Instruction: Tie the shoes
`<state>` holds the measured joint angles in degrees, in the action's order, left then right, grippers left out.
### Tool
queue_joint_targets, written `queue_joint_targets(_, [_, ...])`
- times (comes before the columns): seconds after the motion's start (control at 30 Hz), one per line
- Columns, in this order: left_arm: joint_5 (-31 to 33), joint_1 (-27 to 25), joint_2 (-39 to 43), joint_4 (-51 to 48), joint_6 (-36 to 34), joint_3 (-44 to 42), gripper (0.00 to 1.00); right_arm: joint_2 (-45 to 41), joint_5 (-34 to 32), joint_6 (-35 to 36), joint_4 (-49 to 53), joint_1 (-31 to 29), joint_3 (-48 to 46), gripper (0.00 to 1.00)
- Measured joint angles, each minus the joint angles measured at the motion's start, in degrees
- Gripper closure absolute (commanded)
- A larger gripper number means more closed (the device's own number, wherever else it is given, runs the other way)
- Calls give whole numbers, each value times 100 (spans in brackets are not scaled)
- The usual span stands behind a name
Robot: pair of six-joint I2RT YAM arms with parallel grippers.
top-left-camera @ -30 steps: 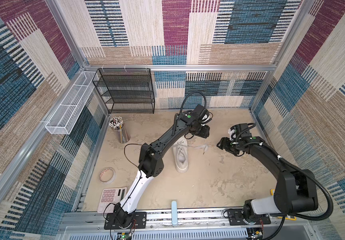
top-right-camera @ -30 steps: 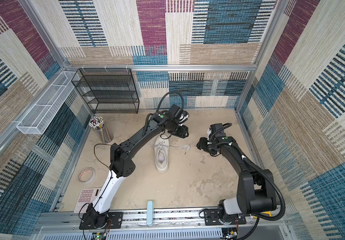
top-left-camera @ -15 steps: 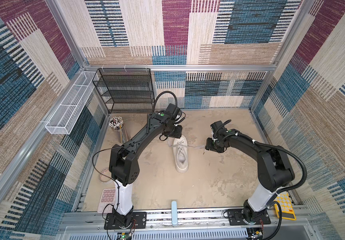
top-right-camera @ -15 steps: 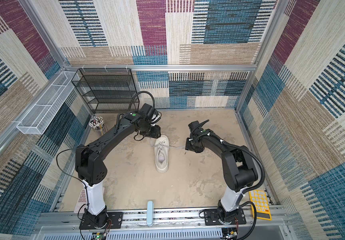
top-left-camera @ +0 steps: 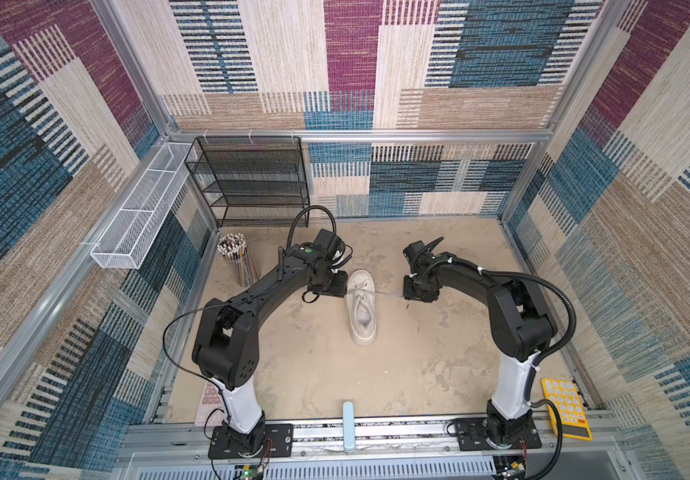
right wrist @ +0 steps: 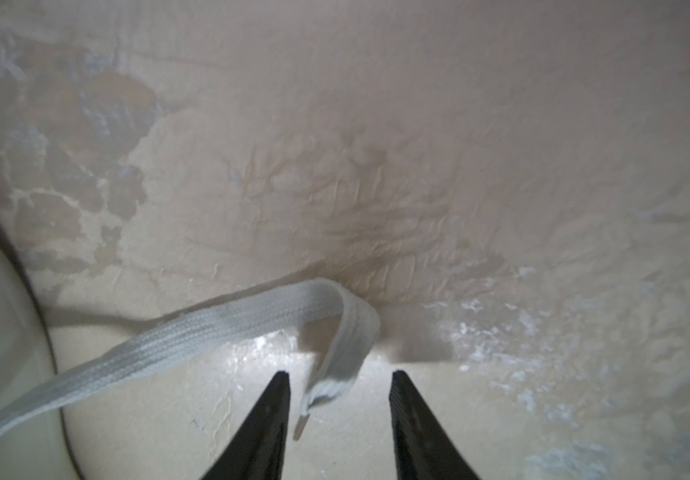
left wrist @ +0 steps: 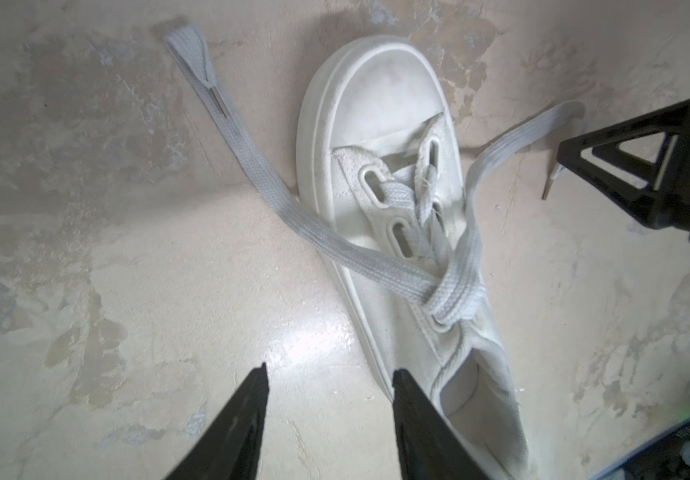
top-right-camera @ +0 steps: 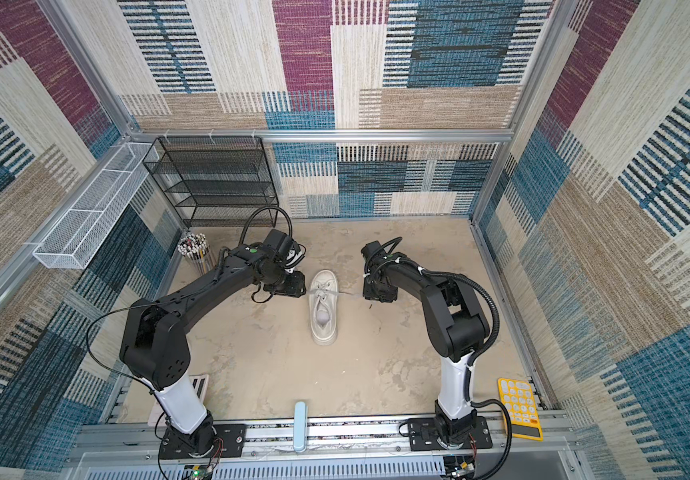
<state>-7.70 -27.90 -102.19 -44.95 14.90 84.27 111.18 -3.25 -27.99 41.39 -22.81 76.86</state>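
Note:
The shoes are a single white sneaker (top-left-camera: 362, 309) (top-right-camera: 324, 309) lying mid-table, toe toward the back wall. In the left wrist view its laces (left wrist: 455, 293) are crossed in one loose knot over the tongue, with an end trailing off on each side. My left gripper (top-left-camera: 332, 287) (left wrist: 330, 369) hovers open beside the sneaker's left flank, holding nothing. My right gripper (top-left-camera: 418, 294) (right wrist: 339, 374) sits low on the sneaker's right. Its jaws are open around the folded end of the right lace (right wrist: 335, 353), which neither finger pinches.
A black mesh shelf (top-left-camera: 252, 178) and a white wire basket (top-left-camera: 140, 220) stand at the back left, with a cup of pencils (top-left-camera: 237, 259) below them. A yellow calculator (top-left-camera: 565, 407) lies front right. A pale blue bar (top-left-camera: 348, 419) sits on the front rail.
My left gripper has swung from behind the sneaker's toe to its left side. My right gripper has moved left onto the lace end, and its jaws have narrowed.

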Motion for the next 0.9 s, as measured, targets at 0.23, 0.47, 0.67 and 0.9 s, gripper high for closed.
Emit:
queue_joint_targets(0.23, [0, 13, 109, 107, 9, -116, 49, 197, -81, 61, -15, -11, 109, 87])
queue_joint_targets(0.47, [-144, 13, 256, 151, 105, -260, 50, -133, 240, 63, -214, -22, -195, 100])
queue_joint_targets(0.67, [-573, 37, 402, 291, 367, -503, 53, -870, 1344, -188, -1040, -11, -699, 100])
queue_joint_targets(0.9, [-1169, 42, 686, 643, 767, -883, 58, -1029, 2868, -809, -2256, -48, -938, 100])
